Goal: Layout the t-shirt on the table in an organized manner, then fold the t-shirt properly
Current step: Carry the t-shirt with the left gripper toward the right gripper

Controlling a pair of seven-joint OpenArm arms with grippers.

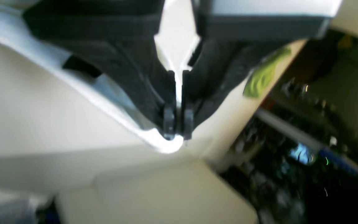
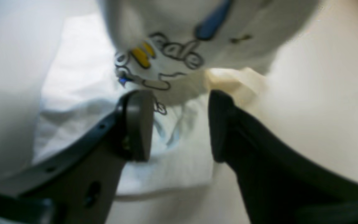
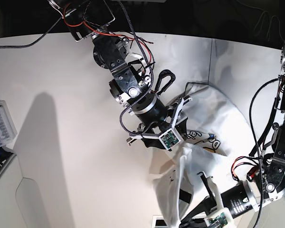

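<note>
The white t-shirt (image 3: 228, 118) lies crumpled on the right part of the off-white table (image 3: 61, 95), its cartoon lettering (image 3: 206, 138) facing up. A ridge of its cloth rises toward the front. My left gripper (image 1: 177, 137) is shut on a white edge of the t-shirt (image 1: 42, 53), held above the table (image 1: 26, 109); in the base view the left gripper (image 3: 194, 192) is at the bottom right. My right gripper (image 2: 179, 124) is open just above the t-shirt (image 2: 172, 56), with its printed letters just beyond the fingertips. In the base view the right gripper (image 3: 180, 124) hangs at the shirt's left edge.
A small grey tray (image 3: 0, 126) sits at the table's left edge. The table has a cut-out corner (image 3: 19, 190) at the front left and a dark seam (image 3: 211, 61) at the back right. A green object (image 1: 263, 74) lies near the table edge, with dark clutter beyond it.
</note>
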